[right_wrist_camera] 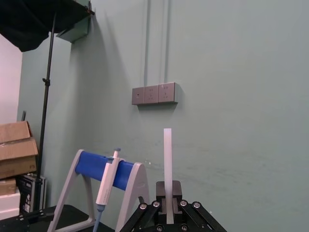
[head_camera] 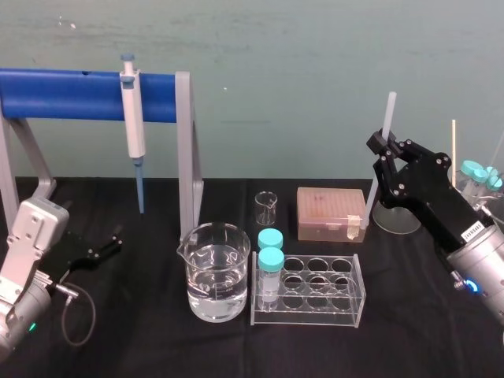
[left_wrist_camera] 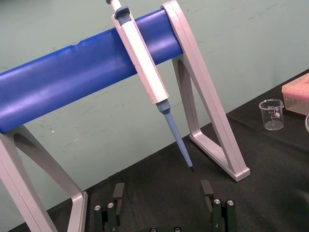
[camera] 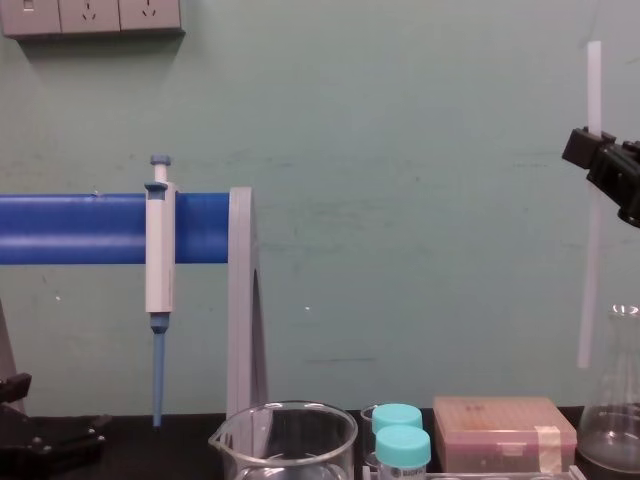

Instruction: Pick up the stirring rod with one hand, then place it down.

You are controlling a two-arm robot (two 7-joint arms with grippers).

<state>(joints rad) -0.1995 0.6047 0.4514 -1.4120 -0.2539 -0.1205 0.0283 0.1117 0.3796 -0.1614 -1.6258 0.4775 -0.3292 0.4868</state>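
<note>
Stirring rod (head_camera: 389, 110) stands upright — pinched by the right gripper (head_camera: 383, 143) — while the left gripper (left_wrist_camera: 162, 191) rests parked, jaws apart

No word or number can be read with certainty. A small white label (head_camera: 472, 229) is on the black right arm (head_camera: 441, 206), but its letters are too small to read. The small glass beaker (left_wrist_camera: 273, 114) on the counter (left_wrist_camera: 270, 159) has printed white marks, also too small to read.
</note>
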